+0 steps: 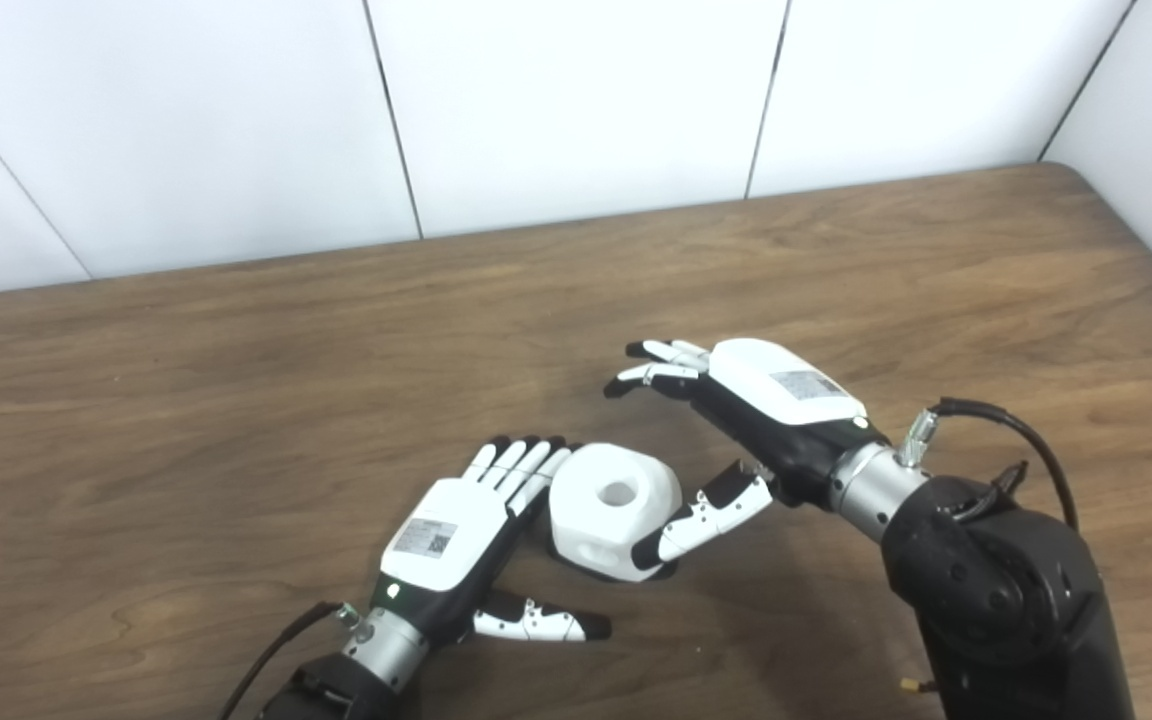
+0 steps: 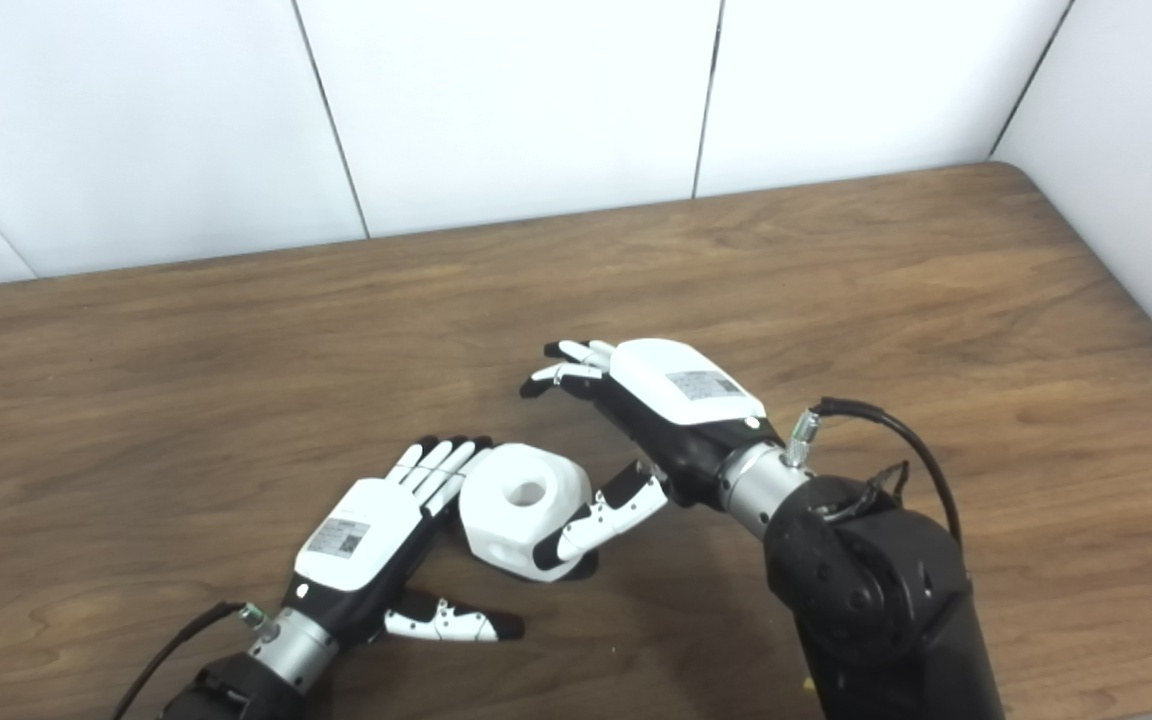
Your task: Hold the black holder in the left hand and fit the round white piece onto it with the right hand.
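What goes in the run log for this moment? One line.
left hand open, flat beside white piece | right hand open, thumb touching piece | black holder barely visible under piece | table

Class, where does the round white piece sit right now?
The round white piece rests on the table, between the left hand and the right hand, whose thumb is against it.

Both head cameras are looking steeply down at the table (image 1: 236, 380) from close above, side by side, sharing nearly everything.
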### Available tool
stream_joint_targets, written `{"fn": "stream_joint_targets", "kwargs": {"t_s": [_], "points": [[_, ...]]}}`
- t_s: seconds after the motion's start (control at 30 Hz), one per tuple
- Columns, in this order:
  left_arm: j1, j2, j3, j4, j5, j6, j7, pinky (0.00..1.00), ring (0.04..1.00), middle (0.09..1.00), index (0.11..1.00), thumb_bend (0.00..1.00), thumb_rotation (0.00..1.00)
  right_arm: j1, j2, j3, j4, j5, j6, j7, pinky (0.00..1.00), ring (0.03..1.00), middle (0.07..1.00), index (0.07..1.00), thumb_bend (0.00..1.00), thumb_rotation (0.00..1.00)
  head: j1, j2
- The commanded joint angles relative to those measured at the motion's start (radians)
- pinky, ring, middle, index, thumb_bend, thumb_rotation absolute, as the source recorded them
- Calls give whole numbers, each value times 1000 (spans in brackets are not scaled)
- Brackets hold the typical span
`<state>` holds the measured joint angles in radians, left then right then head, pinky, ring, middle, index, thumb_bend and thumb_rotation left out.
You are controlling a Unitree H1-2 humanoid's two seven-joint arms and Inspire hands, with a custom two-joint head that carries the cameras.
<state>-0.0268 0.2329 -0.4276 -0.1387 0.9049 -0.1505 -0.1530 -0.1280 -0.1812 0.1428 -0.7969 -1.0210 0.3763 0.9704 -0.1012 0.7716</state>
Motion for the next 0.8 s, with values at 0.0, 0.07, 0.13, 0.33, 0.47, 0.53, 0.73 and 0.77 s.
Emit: {"fn": "stream_joint_targets", "kwargs": {"t_s": [0.0,0.07,0.13,0.33,0.47,0.53,0.73,0.77], "points": [[2,11,27,-31,-18,40,-20,1000,1000,1000,1000,997,749,-32,-2,-8,-21,8,-9,-16,880,966,957,828,1000,460,0,1],[8,8,45,-47,-50,53,-35,1000,1000,1000,1000,1000,740,-31,-3,-8,-20,13,-8,-16,891,971,958,840,1000,466,3,2],[17,-2,73,-65,-107,60,-36,996,997,1000,1000,1000,709,-29,-4,-8,-20,17,-8,-17,898,973,957,853,1000,476,3,2],[40,-28,131,-134,-222,50,-14,951,960,978,1000,971,643,-24,-9,-16,-19,34,-9,-33,929,976,958,868,1000,503,6,4],[37,-26,150,-164,-250,32,-7,923,939,959,993,975,655,-27,-14,-21,-21,40,1,-26,956,984,961,878,1000,515,12,4],[35,-23,159,-189,-257,44,-20,921,940,957,994,988,675,-29,-16,-23,-21,44,3,-27,959,985,960,883,1000,531,12,4],[49,-10,212,-265,-338,88,-57,920,950,958,992,1000,679,-25,-12,-43,-44,91,43,-18,975,989,962,926,1000,635,15,2],[55,-8,224,-272,-365,87,-56,875,941,951,985,1000,668,-24,-14,-45,-50,99,48,-17,970,986,960,937,1000,656,15,2]]}}
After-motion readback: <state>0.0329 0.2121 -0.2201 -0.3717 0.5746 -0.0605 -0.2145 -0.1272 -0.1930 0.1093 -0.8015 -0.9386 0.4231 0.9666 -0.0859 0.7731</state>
